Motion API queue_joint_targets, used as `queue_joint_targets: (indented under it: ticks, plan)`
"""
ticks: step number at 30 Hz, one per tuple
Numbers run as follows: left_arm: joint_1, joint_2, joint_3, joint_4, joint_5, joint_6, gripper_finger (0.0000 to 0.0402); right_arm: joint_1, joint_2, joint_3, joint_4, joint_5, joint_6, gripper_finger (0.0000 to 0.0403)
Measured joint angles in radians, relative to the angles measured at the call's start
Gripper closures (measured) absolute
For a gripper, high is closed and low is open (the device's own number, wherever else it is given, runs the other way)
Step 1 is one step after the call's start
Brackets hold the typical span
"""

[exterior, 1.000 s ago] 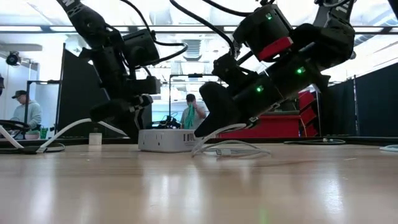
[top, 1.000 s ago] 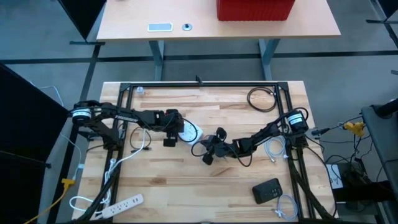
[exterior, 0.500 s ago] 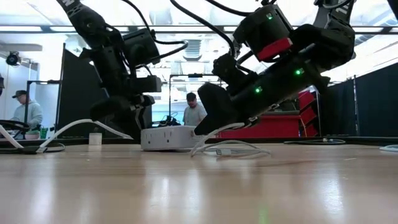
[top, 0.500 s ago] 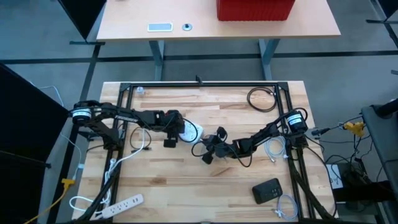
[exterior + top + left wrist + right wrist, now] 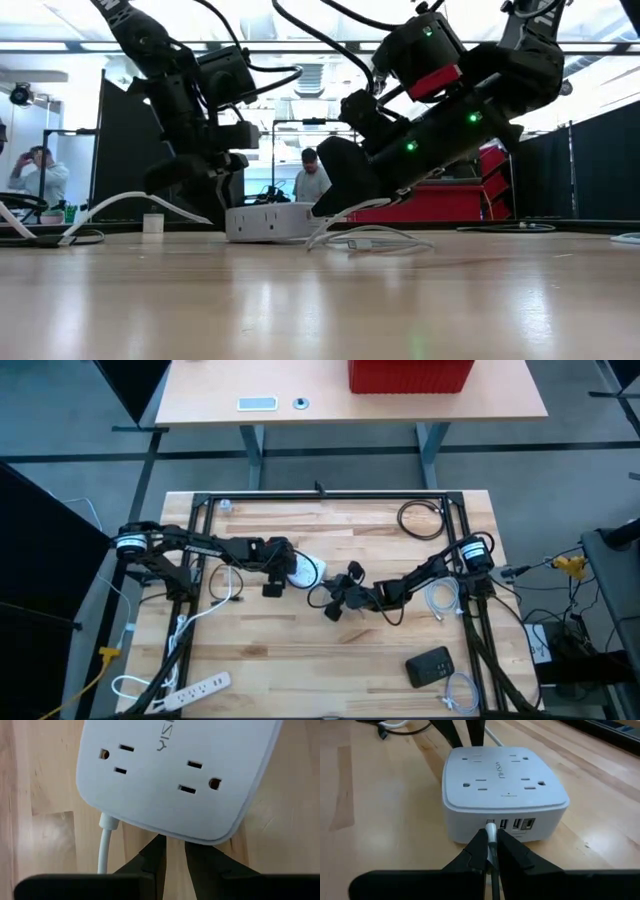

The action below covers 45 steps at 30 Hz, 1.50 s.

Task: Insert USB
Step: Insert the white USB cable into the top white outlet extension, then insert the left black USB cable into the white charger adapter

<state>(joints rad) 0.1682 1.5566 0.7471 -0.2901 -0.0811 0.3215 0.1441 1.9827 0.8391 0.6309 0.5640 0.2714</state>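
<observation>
The wooden worktop (image 5: 330, 660) is made of light planks, and a black frame stands on it. Near the front edge lie a white power strip (image 5: 190, 688) on the left and a black box (image 5: 430, 666) on the right. In the middle, the right gripper (image 5: 490, 851) is closed on a white USB plug (image 5: 491, 831), and the tip of the plug is just at the leftmost USB port in the side of the white charging hub (image 5: 505, 790). I cannot tell if the plug is already inside the port. The white cable (image 5: 365, 238) of the plug lies in loops on the worktop under the right arm. On the opposite side of the hub, the left gripper (image 5: 173, 855) is almost closed, its fingertips are against the edge of the hub, beside the hub's own white cord (image 5: 104, 845). Farther back, a coiled black cable (image 5: 421, 518) lies near the right rear corner. Behind the worktop there is a desk with a red box (image 5: 410, 375), and two people show in the room.
</observation>
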Motion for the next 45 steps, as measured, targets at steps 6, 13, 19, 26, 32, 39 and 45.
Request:
queue_joint_targets:
  ticks: [6,13,19,26,32,39,45]
  plan:
    - [-0.002,0.0,-0.001,0.004,0.004,0.026,0.034,-0.016,0.0,0.0,0.002,-0.067,-0.061,0.0389]
    - [-0.004,0.0,-0.001,0.002,0.008,0.077,0.034,-0.042,0.013,0.0,0.011,-0.093,-0.095,0.0389]
    - [-0.003,0.0,-0.002,-0.01,0.0,0.078,0.034,-0.062,0.028,0.0,0.031,-0.16,-0.086,0.0389]
    - [-0.006,-0.002,0.002,-0.005,0.017,0.062,0.034,-0.038,-0.064,0.001,-0.106,-0.188,-0.129,0.0336]
    - [-0.005,-0.017,0.002,-0.003,0.006,0.055,0.034,-0.036,-0.227,0.003,-0.37,-0.249,-0.133,0.0227]
    - [-0.005,-0.04,0.043,-0.036,-0.003,0.047,0.034,-0.024,-0.422,0.002,-0.551,-0.281,-0.195,0.016]
    - [-0.009,-0.066,0.17,-0.203,-0.012,0.032,0.034,-0.024,-0.531,0.002,-0.621,-0.277,-0.22,0.0152]
